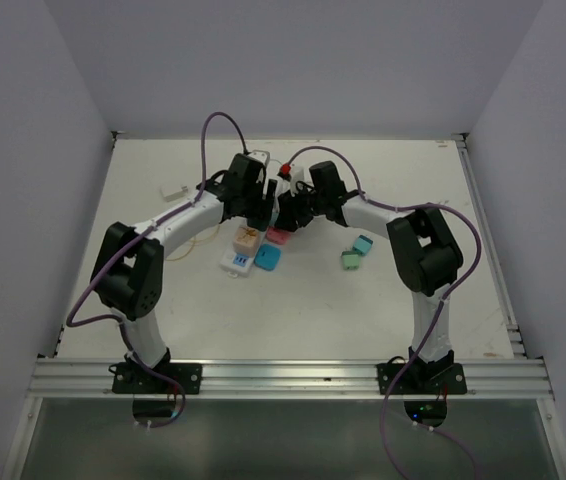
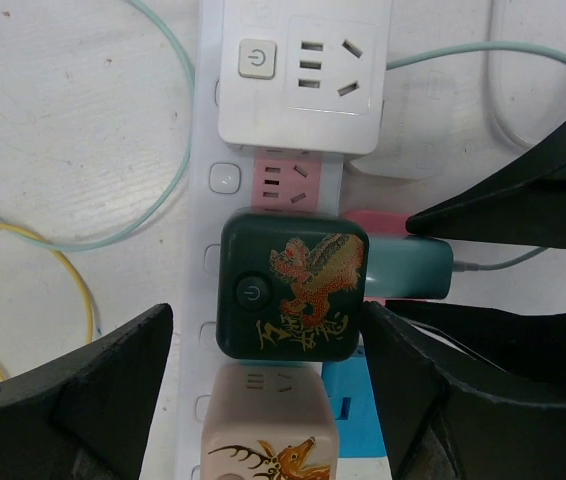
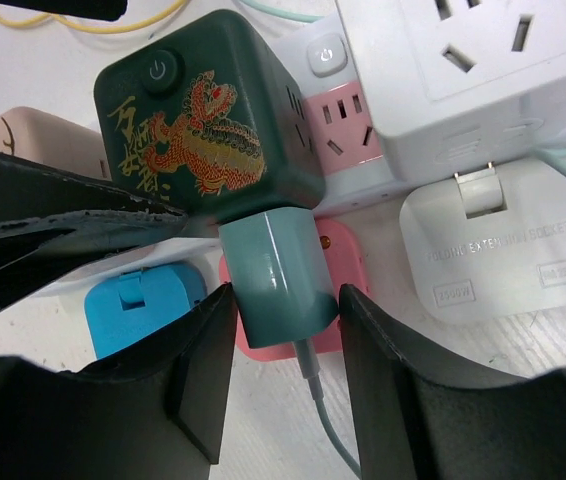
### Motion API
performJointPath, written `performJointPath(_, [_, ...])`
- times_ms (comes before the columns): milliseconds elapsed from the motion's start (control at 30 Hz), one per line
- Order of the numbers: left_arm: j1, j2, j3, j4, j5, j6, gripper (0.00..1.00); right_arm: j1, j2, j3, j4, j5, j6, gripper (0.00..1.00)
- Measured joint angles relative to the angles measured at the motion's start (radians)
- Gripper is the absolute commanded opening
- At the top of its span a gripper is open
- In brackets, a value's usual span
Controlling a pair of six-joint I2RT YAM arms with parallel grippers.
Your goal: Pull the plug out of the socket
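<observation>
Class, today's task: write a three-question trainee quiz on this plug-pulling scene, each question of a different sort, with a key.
1. True or false: the right gripper grips the teal plug.
2. The cube with the teal plug in its side is: A) white B) dark green C) beige.
3. Fill in: the left gripper stands ___ on either side of that cube.
Key: 1 true; 2 B; 3 open.
</observation>
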Motion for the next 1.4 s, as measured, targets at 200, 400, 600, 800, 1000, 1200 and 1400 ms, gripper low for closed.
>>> performJointPath(200, [0.000,-0.012,-0.026,0.035,0.005,0.038,0.78,0.006,0.000,-0.012,0.001,0.006,0.003,0.50])
performJointPath(400, [0.000,-0.029,-0.058,0.071,0.006,0.056,0.76,0.008,0.000,-0.016,0.010,0.011,0.001,0.27])
performJointPath(600, [0.000,-0.030,-0.089,0.090,0.027,0.072,0.78,0.013,-0.001,-0.017,0.012,0.013,-0.002,0.11])
performJointPath(800, [0.000,-0.035,-0.145,0.101,0.049,0.094,0.79,0.018,-0.011,-0.027,0.014,0.029,-0.002,0.05])
performJointPath(1000, [0.000,-0.035,-0.149,0.123,0.040,0.104,0.75,0.021,-0.016,-0.034,0.015,0.034,-0.006,0.03])
performJointPath(1200, [0.000,-0.035,-0.153,0.144,0.037,0.104,0.76,0.027,-0.022,-0.037,0.012,0.050,-0.013,0.01])
performJointPath(1400, [0.000,-0.036,-0.186,0.206,0.041,0.104,0.61,0.034,-0.031,-0.048,0.012,0.059,-0.013,0.00])
